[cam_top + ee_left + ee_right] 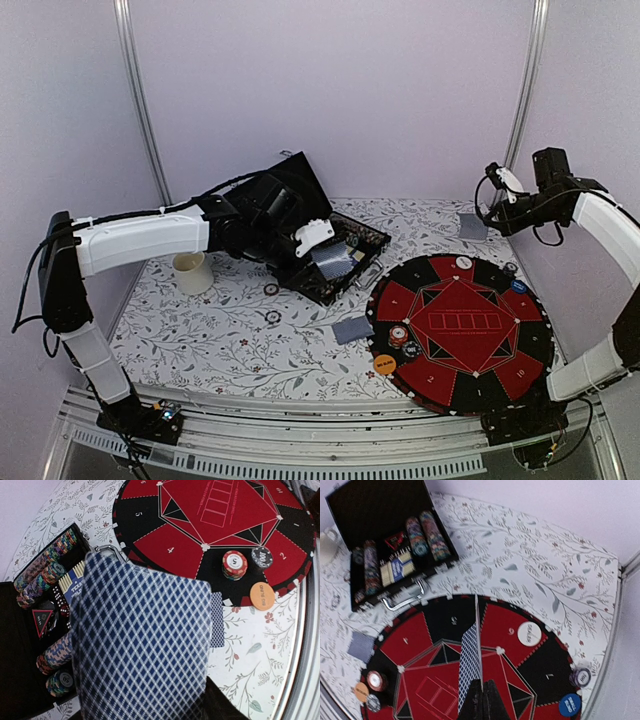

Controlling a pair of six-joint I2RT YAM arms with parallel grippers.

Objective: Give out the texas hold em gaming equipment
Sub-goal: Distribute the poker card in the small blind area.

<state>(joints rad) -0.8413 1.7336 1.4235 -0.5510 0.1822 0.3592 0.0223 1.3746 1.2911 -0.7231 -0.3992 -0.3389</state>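
My left gripper [322,243] hovers over the open black case [345,275] and, half open, holds a playing card [336,262]. Its blue-checked back fills the left wrist view [140,645] and hides the fingers. My right gripper [484,689], raised at the far right [492,214], is shut on another playing card [470,655], seen edge-on. The round red-and-black mat [500,375] carries a chip stack [399,337], a dark chip [411,350], an orange disc [385,365], a white disc [463,263], a blue disc [519,286] and a chip [510,268]. One card [352,330] lies beside the mat.
The case holds rows of chips [42,567] and a card deck [399,566]. A cream cup [193,272] stands left of the case. Two small dark rings [272,316] lie on the floral tablecloth. The table's front rail runs along the near edge.
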